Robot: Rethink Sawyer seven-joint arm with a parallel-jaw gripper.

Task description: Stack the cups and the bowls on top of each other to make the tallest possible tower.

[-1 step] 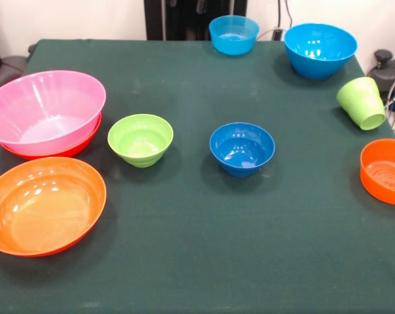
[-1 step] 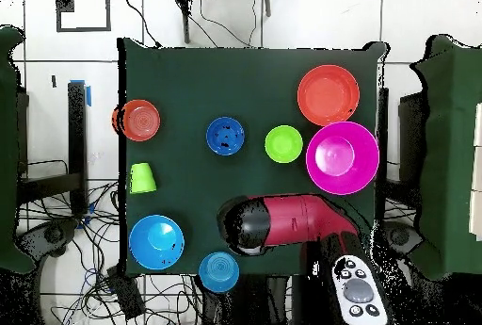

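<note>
The tower is a big pink bowl [image 1: 47, 111] [image 2: 343, 157] nested in a wide orange bowl [image 1: 76, 148]. Beside it a second wide orange bowl [image 1: 44, 206] [image 2: 329, 94] stands alone. A lime green bowl [image 1: 140, 139] [image 2: 283, 144] and a dark blue bowl [image 1: 242, 148] [image 2: 225, 136] sit mid-table. Two sky blue bowls [image 1: 233, 34] [image 1: 320, 49] stand at the far edge. A lime green cup [image 1: 362, 103] [image 2: 142, 178] lies on its side near a smaller orange bowl [image 1: 385, 171] [image 2: 141, 120]. The gripper [image 2: 240, 225] shows only from above, under the red arm [image 2: 297, 219], apart from every bowl.
The dark green cloth [image 1: 197, 248] covers the table. A white control panel [image 2: 358, 293] sits by the arm's base. Cables [image 2: 94, 274] lie on the floor beside the table, and black gear [image 1: 387, 65] stands past its right edge.
</note>
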